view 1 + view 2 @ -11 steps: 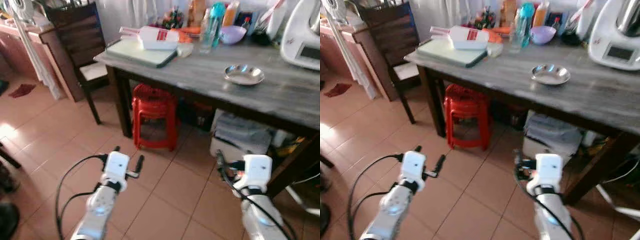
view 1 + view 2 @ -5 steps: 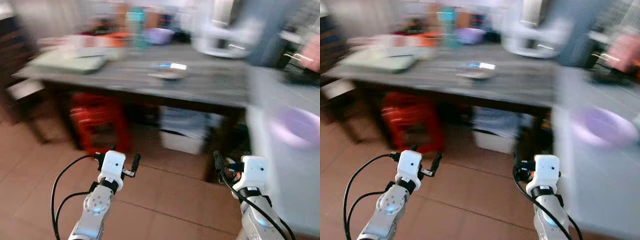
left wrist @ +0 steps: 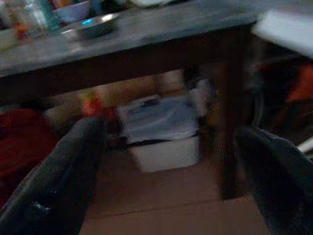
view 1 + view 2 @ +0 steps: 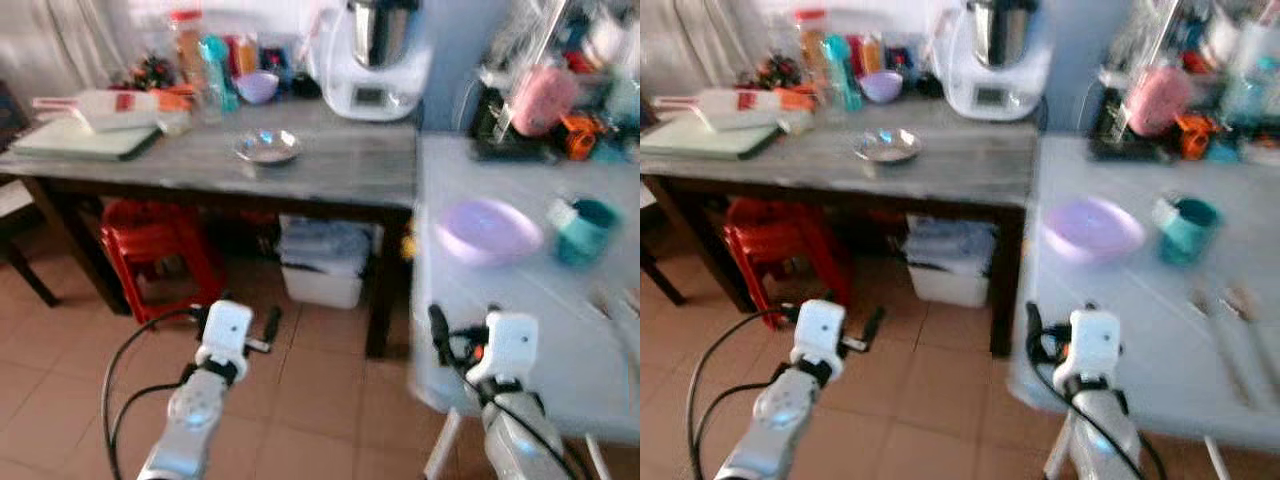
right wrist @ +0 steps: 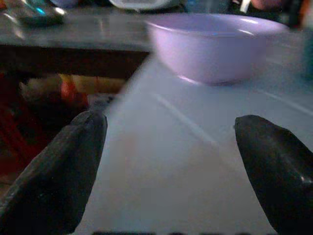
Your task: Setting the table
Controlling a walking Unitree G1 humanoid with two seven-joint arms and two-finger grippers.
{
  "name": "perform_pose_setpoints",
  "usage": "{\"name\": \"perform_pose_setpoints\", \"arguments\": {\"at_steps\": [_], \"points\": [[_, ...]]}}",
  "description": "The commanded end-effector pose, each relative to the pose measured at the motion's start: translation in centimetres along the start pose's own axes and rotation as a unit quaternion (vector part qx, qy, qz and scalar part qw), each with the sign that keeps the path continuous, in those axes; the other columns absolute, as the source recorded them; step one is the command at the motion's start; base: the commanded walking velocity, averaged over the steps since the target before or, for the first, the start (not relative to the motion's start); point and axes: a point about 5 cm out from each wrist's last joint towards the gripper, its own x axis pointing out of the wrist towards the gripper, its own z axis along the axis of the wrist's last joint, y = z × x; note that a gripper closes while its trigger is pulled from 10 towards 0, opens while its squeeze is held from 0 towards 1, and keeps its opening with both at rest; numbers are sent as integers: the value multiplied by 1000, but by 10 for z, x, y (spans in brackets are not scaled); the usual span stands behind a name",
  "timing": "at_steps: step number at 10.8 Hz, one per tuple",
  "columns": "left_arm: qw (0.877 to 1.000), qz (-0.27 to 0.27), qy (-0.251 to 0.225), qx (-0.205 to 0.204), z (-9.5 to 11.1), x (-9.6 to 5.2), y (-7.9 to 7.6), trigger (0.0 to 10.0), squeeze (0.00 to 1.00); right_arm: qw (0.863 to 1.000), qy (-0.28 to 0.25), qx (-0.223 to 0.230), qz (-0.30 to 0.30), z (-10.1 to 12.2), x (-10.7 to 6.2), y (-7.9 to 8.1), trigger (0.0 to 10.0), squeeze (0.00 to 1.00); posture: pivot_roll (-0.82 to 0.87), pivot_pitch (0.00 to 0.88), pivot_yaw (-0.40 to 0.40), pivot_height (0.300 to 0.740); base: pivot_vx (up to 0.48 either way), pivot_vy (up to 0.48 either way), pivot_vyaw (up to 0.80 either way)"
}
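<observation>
**Bowl ahead of my right gripper, both grippers empty**

Bowl (image 5: pixel 215 46), lilac, sits on the white table (image 4: pixel 520 310) at right of centre in the eye views, straight ahead of my right gripper (image 5: pixel 168 171), whose fingers (image 5: pixel 58 166) are spread wide and hold nothing. My left gripper (image 3: pixel 166 176) is spread wide too, at about table height over the tiled floor (image 4: pixel 320 400), facing a white bin (image 3: pixel 164 132) under the grey table (image 4: pixel 330 165). Near the bowl stands a teal cup (image 4: pixel 583 228). A steel dish (image 4: pixel 266 146) lies on the grey table at upper left.
</observation>
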Motion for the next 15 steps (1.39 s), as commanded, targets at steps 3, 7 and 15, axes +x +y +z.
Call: {"name": "perform_pose_setpoints", "arguments": {"at_steps": [3,7,15], "points": [[1000,0,-14,4,9,4,3,10000,0,1000,-25,-5,2,12,4,2,10000,0,-16,0,48,740,0,-305,0],[999,-25,-20,-35,13,4,0,10000,0,999,-31,-8,4,14,4,3,10000,0,-17,0,52,740,0,-69,0],[995,-66,-37,-62,20,3,-7,10000,0,999,-44,-27,13,24,5,4,10000,0,-26,0,43,740,0,0,0]]}}
